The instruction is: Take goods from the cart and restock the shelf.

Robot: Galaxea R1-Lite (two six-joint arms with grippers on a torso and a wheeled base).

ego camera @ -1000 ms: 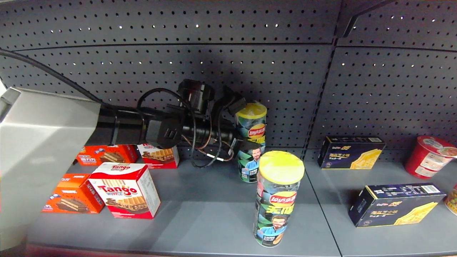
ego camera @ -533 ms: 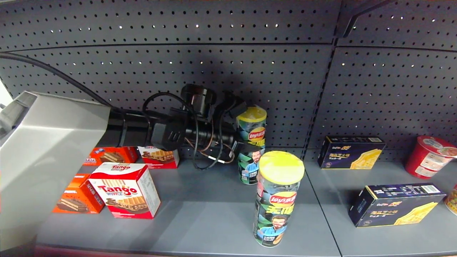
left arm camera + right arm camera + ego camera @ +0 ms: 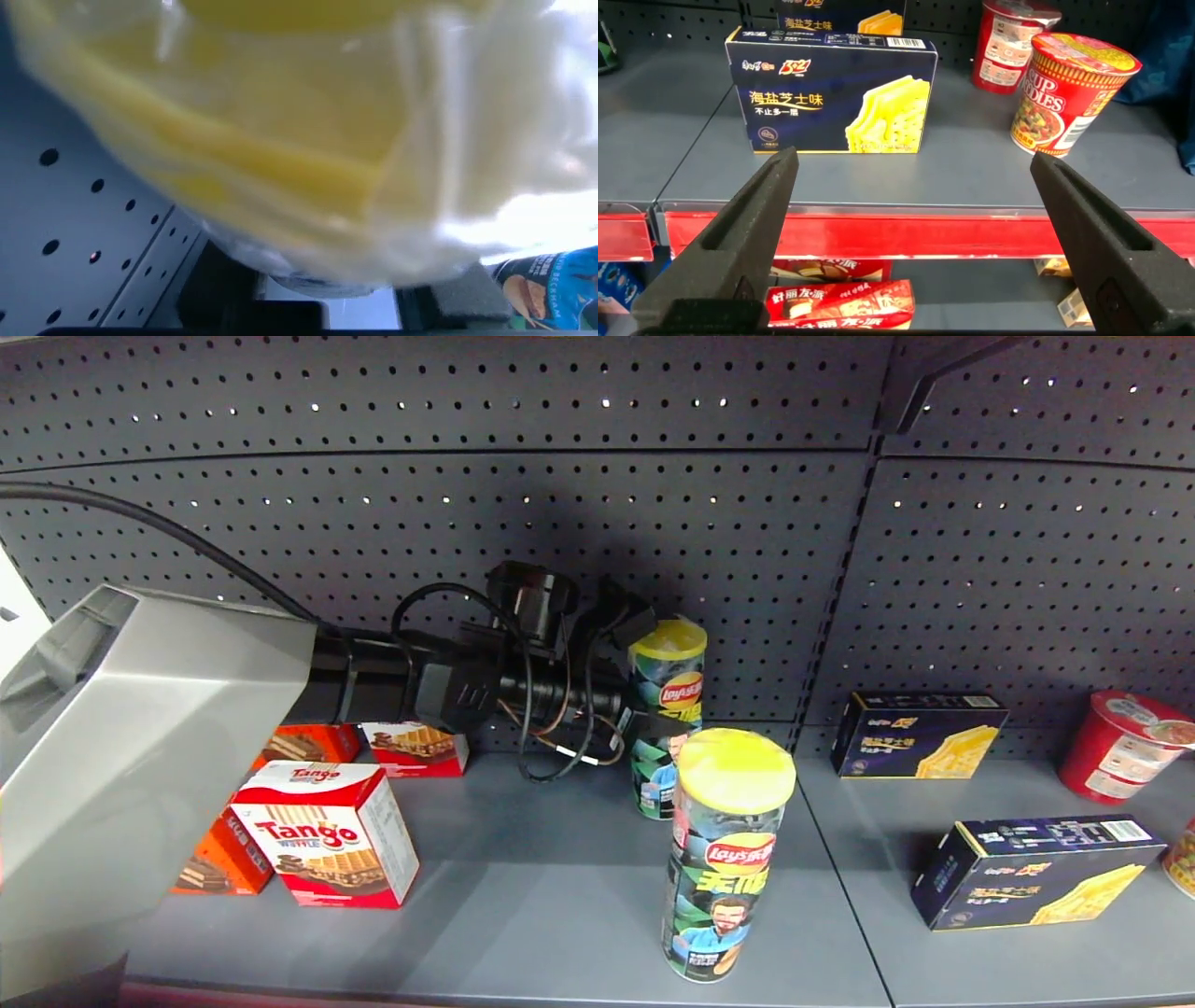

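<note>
L gripper [image 3: 648, 665]: jaws partly open at tall chip can w/ yellow plastic lid [image 3: 668, 700], upright at rear of grey metal shelf [image 3: 523, 859], near dark pegboard [image 3: 467, 504], behind identical front can [image 3: 726, 877]. R gripper [image 3: 915, 233]: jaws wide open, empty, facing navy cardboard cracker box [image 3: 831, 93].

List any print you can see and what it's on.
Front can: red oval brand logo, big yellow characters.
Rear can: same logo.
White-red box: large red brand word.
Dark boxes: white characters; barcode too small to read.
Red cup: white brand lettering.
No price numbers readable.
</note>
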